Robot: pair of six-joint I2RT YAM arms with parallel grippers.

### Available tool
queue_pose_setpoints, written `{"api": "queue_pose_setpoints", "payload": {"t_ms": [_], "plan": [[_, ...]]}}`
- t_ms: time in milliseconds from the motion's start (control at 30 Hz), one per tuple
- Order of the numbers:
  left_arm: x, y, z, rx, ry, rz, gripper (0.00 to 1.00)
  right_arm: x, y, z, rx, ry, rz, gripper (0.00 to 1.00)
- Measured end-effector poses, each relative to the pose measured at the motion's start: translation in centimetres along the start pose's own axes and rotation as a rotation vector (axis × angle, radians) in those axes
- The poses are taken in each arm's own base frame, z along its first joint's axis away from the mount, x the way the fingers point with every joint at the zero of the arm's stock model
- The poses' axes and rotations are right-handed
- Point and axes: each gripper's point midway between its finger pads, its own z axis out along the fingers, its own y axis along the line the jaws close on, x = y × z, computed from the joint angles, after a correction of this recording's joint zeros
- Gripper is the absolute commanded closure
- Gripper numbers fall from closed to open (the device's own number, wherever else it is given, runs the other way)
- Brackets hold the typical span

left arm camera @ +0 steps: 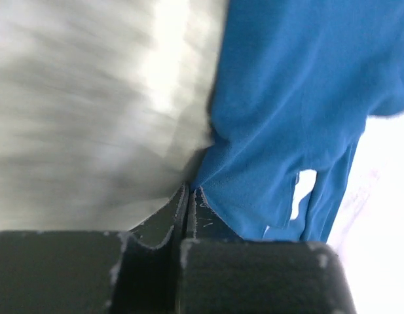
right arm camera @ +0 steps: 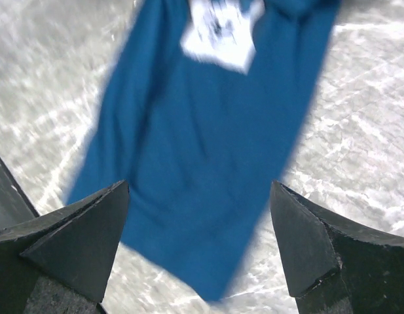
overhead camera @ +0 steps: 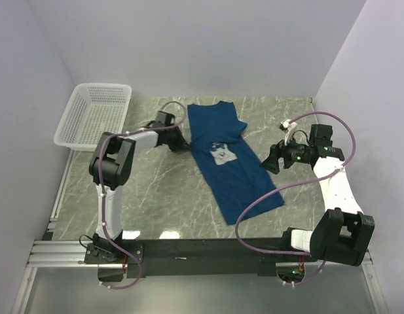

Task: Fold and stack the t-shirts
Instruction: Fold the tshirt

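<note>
**Table** [overhead camera: 162,190]: grey marbled top, walled in by pale panels on the left, right and far sides.

**T-shirt** [overhead camera: 244,176]: one piece, dark blue, lying on the table near its middle. It runs aslant from the far centre down toward the near right. The pale square print [overhead camera: 221,152] faces up, about halfway along its length. The cloth is not flat: there are creases and a fold beside the print on the far right. The right wrist view shows the same t-shirt [right arm camera: 208,163] as a long blue band, with the print [right arm camera: 221,26] at the far end, blurred.

**Left hand** [overhead camera: 183,145]: at the left edge of the t-shirt, low at the table, level with the print. In its wrist view the left hand [left arm camera: 188,196] has its two fingers pressed together, with the edge of the t-shirt [left arm camera: 287,98] gathered at their tips and caught there.

**Right hand** [overhead camera: 270,160]: just off the right edge of the t-shirt, pointing toward it. In its wrist view the right hand [right arm camera: 198,196] is spread wide, holds nothing, and has the cloth lying below between its fingers.

**Basket** [overhead camera: 103,86]: white plastic mesh, at the far left corner, well apart from the t-shirt.
</note>
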Motion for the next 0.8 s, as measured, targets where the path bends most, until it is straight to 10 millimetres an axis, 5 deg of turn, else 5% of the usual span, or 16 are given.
{"api": "queue_pose_setpoints", "payload": {"t_ms": [200, 367, 500, 667, 800], "plan": [[-4.7, 4.2, -2.6, -0.049, -0.024, -0.006, 0.69, 1.9, 0.1, 2.4, -0.005, 0.124, -0.023, 0.08], [-3.9, 4.1, -4.0, -0.028, 0.009, 0.083, 0.57, 2.0, -1.1, 5.2, -0.005, 0.188, 0.091, 0.1], [-0.3, 4.7, -7.6, -0.043, 0.042, 0.131, 0.45, 2.2, -1.9, 7.4, -0.005, 0.249, 0.125, 0.1], [5.4, 4.0, -13.0, 0.036, 0.064, 0.164, 0.37, 5.7, -2.0, 8.4, 0.041, 0.387, 0.14, 0.11], [13.1, 3.9, -13.2, 0.105, 0.178, 0.157, 0.35, 7.8, -2.1, 8.3, 0.048, 0.457, 0.177, 0.12]]}}
